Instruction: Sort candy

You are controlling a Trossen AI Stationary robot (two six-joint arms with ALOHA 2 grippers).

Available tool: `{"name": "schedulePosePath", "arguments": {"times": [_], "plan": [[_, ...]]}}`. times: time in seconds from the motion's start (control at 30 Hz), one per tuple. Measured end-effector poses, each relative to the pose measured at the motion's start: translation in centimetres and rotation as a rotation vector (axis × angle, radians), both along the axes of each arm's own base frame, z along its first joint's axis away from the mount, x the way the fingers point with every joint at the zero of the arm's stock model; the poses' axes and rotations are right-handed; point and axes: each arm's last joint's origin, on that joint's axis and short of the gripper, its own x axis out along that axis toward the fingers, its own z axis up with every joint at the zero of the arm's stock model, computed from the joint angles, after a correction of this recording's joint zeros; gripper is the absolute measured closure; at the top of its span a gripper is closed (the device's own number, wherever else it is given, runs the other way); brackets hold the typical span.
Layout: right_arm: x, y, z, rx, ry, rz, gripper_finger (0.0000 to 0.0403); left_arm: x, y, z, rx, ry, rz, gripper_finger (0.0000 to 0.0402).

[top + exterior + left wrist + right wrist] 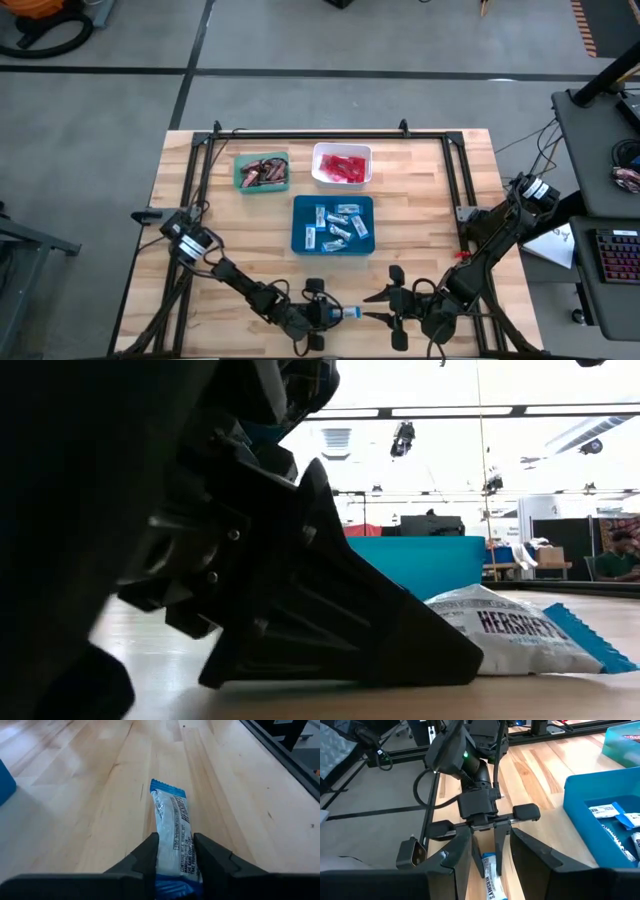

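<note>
With our left hand (175, 857) clenching one end of the blue-and-white bar (172, 822) down at the tabletop's near edge, we are needing a firm hold and clean lift toward the blue tray (333, 224), while our right hand (385, 305) is waiting released beside it.

**Two dark arms, black from base to fingertip**

Both arms are matte black, built of blocky jointed segments. The left gripper (485, 822) has a flat crossbar above two wedge-shaped fingers (145, 862), with small screws in its housing. Black cables loop along the left arm (457, 755), where a small green light glows.
</note>
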Motion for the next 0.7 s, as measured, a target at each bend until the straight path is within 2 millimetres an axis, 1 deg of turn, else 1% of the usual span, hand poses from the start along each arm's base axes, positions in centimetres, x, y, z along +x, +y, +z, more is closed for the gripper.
{"name": "schedulePosePath", "arguments": {"times": [0.07,0.23,0.37,0.47,0.7], "plan": [[0.0,0.0,0.0,0.000,0.000,0.000,0.0275,-0.1,-0.2,0.5,0.004,-0.009,-0.008,0.0305],[0.0,0.0,0.0,-0.001,0.001,0.000,0.0275,-0.3,-0.3,2.8,0.066,-0.026,-0.042,0.0301],[0.0,0.0,0.0,-0.001,0.001,0.000,0.0275,-0.5,0.1,5.3,0.126,-0.028,-0.066,0.0308],[0.0,0.0,0.0,-0.001,0.001,0.000,0.0275,-1.0,0.5,7.3,0.162,-0.011,-0.076,0.0308],[0.0,0.0,0.0,-0.004,0.002,0.001,0.0275,-2.6,2.4,10.0,0.263,0.092,-0.080,0.0308]]}}
